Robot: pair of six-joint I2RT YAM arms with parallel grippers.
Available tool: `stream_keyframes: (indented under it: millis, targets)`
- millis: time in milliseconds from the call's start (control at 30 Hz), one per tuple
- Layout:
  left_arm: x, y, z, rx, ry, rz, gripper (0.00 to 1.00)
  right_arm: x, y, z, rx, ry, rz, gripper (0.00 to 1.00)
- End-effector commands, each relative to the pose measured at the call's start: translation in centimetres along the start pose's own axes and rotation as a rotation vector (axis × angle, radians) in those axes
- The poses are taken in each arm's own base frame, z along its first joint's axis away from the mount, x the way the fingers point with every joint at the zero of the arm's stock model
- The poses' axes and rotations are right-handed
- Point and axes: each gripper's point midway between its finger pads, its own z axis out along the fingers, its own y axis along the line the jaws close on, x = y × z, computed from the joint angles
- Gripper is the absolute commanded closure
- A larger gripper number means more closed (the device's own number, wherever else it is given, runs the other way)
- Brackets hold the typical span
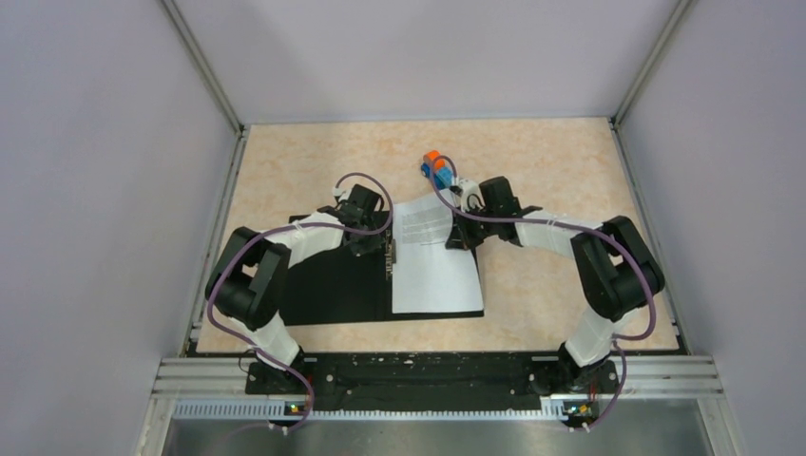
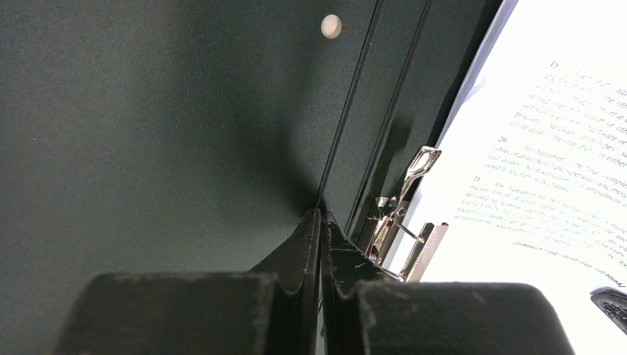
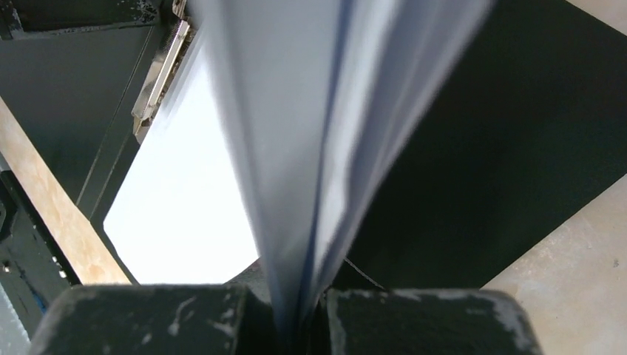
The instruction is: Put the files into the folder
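Folder (image 1: 333, 285) lies open on the table (image 1: 570, 161), black inside up, left half bare. The left gripper (image 2: 319, 214) stands on that half just beside the spine crease. Its fingers are pressed together with nothing between them and the tips touch the black board, so we read it as a hold-down.

Just right of it the metal clip (image 2: 403, 222) sits on the spine. The papers (image 1: 432, 266) lie on the right half, printed side up, left edge at the clip. We cannot tell whether that edge is under the clip.

The right gripper (image 3: 296, 325) is clamped tight on the far right edge of the papers and holds it lifted, so the sheets rise steeply in its wrist view. A toy truck (image 1: 437, 171) sits behind, apart from the folder.

Our judgement is that the step in hand is seating the sheets against the clip. For a clean result:
- The left tips should bear down so the folder cannot slide.
- The right side should bring its edge low and push leftward flat, or the stack will buckle.
- We should check that the stack is square to the spine, since it looks slightly skewed from above.
- Let go only once the sheets lie flat
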Motion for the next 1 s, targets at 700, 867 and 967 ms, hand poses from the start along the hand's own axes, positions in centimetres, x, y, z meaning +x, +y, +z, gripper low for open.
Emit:
stream_keyframes:
  millis: [700,867,967]
  targets:
    - [0.7,0.0,0.5,0.005,0.017,-0.043,0.98,1.1,-1.1,2.1,0.129,0.051,0.241,1.00]
    - [0.8,0.0,0.6,0.003,0.020,-0.039,0.98,0.8,-1.3,2.1,0.138,0.041,0.240,1.00]
    - [0.9,0.0,0.6,0.006,0.023,-0.040,0.98,0.7,-1.2,2.2,0.134,0.042,0.241,1.00]
